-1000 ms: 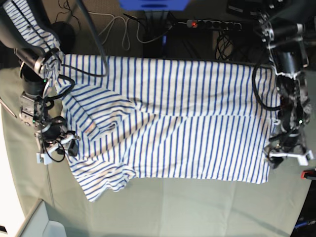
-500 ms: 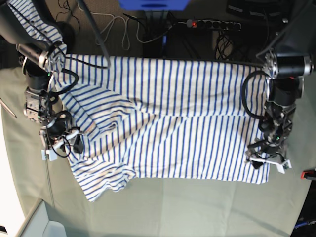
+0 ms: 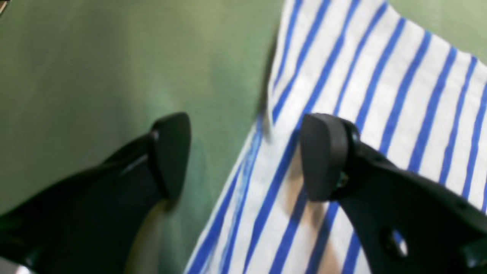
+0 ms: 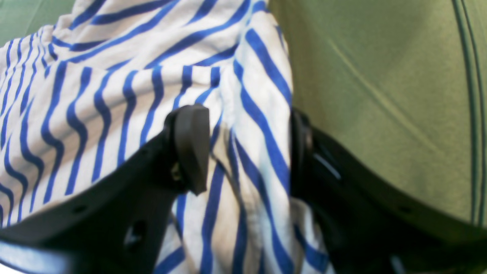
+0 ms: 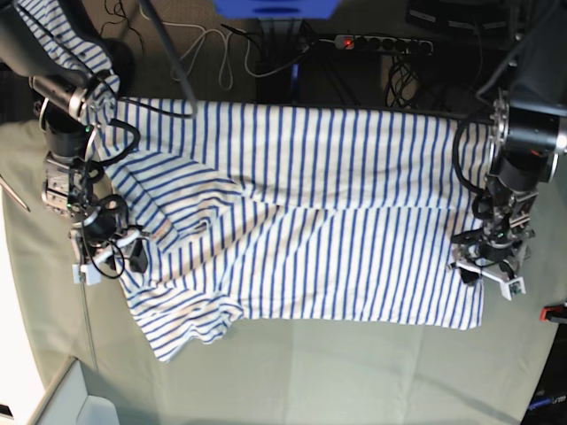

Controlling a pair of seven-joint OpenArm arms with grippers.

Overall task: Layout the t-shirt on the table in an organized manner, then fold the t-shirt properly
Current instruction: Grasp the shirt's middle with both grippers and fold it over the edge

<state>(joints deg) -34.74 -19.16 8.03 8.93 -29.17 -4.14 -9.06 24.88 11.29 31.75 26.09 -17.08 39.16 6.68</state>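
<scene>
- The striped t-shirt (image 5: 301,212) lies spread across the middle of the table (image 5: 354,372), its left sleeve bunched.
- It looks soft, light and limp; I judge hems and edges the best holds.
- My left gripper (image 3: 243,156) gapes wide, straddling the hem edge.
- My right gripper (image 4: 247,152) stands wide around a loose fold, not yet pinching.
- Cables and a power strip (image 5: 381,42) lie beyond the far edge.
</scene>
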